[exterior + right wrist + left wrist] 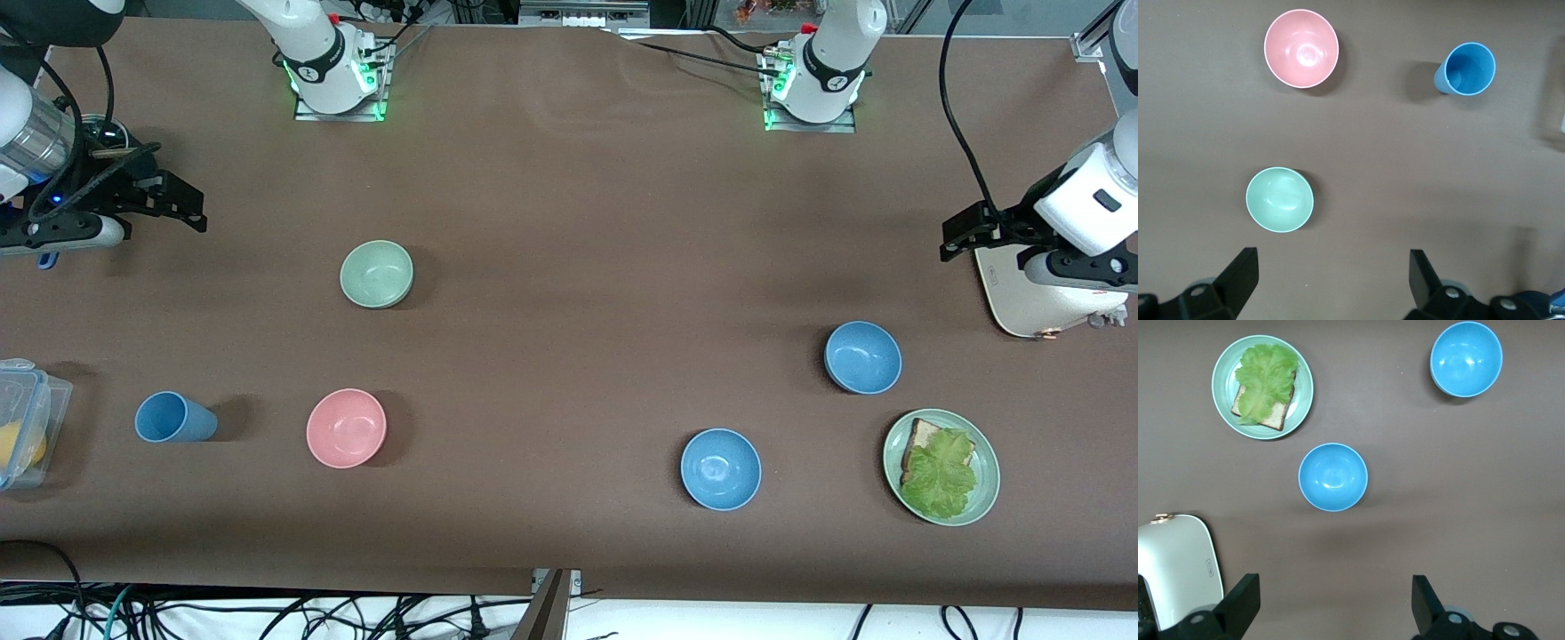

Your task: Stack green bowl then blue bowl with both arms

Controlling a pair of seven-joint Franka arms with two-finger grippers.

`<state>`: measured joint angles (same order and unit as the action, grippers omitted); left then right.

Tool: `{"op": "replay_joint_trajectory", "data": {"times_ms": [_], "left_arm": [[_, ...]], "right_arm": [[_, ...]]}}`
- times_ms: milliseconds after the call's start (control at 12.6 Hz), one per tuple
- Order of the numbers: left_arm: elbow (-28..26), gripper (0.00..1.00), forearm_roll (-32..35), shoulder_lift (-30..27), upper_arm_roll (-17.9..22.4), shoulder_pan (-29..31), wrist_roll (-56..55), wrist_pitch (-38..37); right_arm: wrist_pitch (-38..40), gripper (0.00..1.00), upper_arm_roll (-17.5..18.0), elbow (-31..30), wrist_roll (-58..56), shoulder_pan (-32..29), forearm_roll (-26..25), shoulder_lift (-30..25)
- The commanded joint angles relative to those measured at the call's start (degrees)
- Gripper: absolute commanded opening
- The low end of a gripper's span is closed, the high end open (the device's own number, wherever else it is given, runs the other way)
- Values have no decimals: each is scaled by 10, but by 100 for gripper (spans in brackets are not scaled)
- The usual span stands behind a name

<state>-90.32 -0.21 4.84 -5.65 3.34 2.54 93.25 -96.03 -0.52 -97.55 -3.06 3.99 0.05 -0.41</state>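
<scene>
The pale green bowl (377, 274) sits upright toward the right arm's end of the table and also shows in the right wrist view (1279, 199). Two look-alike blue bowls stand toward the left arm's end. One blue bowl (863, 356) (1333, 477) is farther from the front camera. The other blue bowl (721, 468) (1466, 359) is nearer to it. My right gripper (187, 206) (1331, 280) is open and empty, up over the table's right-arm end. My left gripper (958, 236) (1335, 607) is open and empty, up beside a white object.
A pink bowl (347, 428) and a blue cup (175, 418) stand nearer the front camera than the green bowl. A green plate (987, 498) with bread and lettuce is beside the blue bowls. A white object (1031, 298) lies under the left arm. A clear container (22, 436) is at the right-arm end.
</scene>
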Motion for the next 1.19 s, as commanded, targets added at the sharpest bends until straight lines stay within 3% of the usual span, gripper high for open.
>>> {"op": "replay_joint_trajectory", "data": {"times_ms": [0,1114], "left_arm": [[-9,100,8,-9,-1,-1,0,7],[-7,100,6,20,-3,-5,5,41]], "right_arm": [[-11,100,5,6,3,-10,-9,6],[-6,100,6,10,9,-10,-4,6]]}}
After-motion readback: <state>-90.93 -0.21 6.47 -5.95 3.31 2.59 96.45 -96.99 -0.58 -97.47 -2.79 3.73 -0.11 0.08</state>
